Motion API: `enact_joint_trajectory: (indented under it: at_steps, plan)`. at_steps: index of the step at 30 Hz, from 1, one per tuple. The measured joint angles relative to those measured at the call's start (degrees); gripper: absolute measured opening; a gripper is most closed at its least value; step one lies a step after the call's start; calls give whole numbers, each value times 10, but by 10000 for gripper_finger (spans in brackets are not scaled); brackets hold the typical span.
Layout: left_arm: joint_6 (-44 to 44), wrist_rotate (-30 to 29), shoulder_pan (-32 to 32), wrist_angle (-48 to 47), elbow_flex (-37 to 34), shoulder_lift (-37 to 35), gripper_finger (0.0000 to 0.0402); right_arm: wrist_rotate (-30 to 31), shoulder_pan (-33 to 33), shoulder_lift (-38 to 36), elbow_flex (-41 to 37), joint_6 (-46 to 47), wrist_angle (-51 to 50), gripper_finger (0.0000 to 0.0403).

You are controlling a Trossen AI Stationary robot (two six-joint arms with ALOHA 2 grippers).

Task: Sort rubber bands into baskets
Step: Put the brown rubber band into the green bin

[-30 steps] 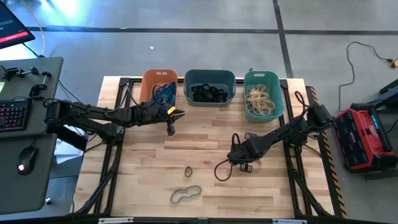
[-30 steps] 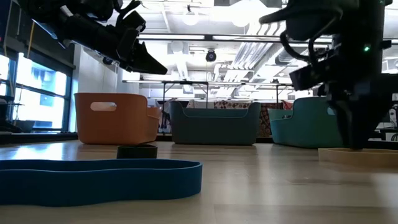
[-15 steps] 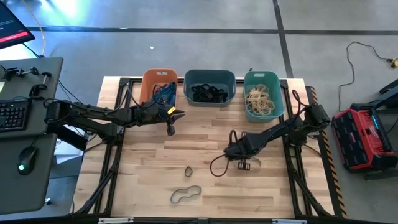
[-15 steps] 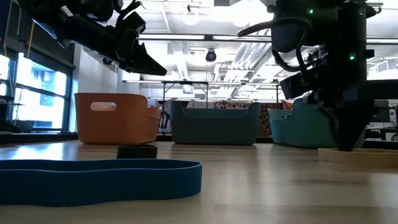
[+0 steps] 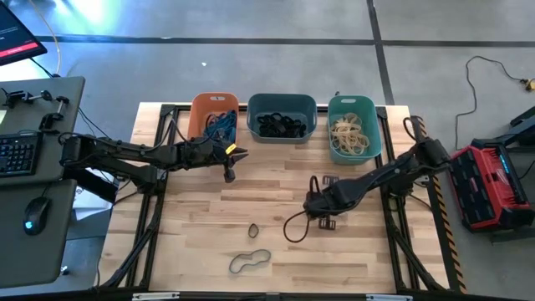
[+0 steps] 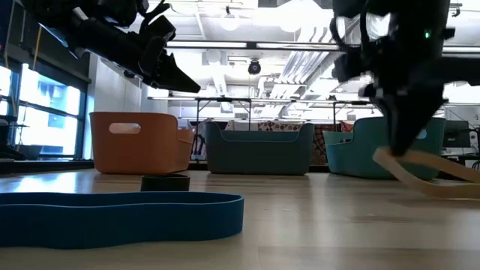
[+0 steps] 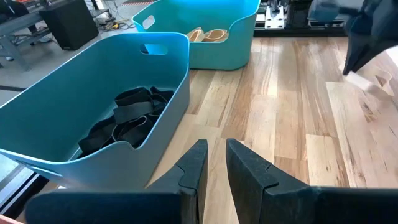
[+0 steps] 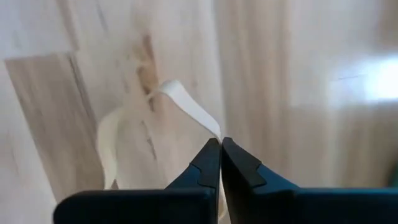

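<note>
Lifting the thin tan rubber band (image 8: 186,106) pinched in the fully closed right pincer (image 8: 220,144), carry it high over the teal plastic basket (image 5: 374,134) rim before letting go.

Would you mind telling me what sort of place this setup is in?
Probably a robotics lab or workshop: a desk with keyboard and mouse beside the table, a bare concrete floor, and exposed ceiling lights.
</note>
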Motion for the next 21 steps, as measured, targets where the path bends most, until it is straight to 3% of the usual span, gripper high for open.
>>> enact_joint_trajectory:
  at_steps: [12,21]
  plan:
    - [0,0,0,0,0,0,48,210,43,-51,67,108,-151,0]
    - [0,0,0,0,0,0,48,354,17,-76,110,204,-300,0]
